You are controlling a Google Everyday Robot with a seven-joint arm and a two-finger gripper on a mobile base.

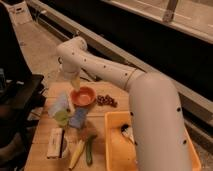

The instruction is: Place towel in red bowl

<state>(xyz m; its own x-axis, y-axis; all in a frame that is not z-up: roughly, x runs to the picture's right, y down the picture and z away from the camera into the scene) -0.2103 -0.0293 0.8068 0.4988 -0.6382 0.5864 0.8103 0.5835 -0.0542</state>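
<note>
Hovering close over the bowl (83,96) with the gripper (75,83), fingers apart and nothing between them. Look for the towel (59,103) on the table (97,112), lower than the gripper and off to the side away from the grapes (106,100), right beside the bowl (touching or not, hard to tell). Shift sideways over the towel's middle first, then drop straight down. Pinch a raised fold rather than a flat edge. Keep clear of the cup (61,118) just past the towel. Lift high enough to carry trailing cloth over the rim.
</note>
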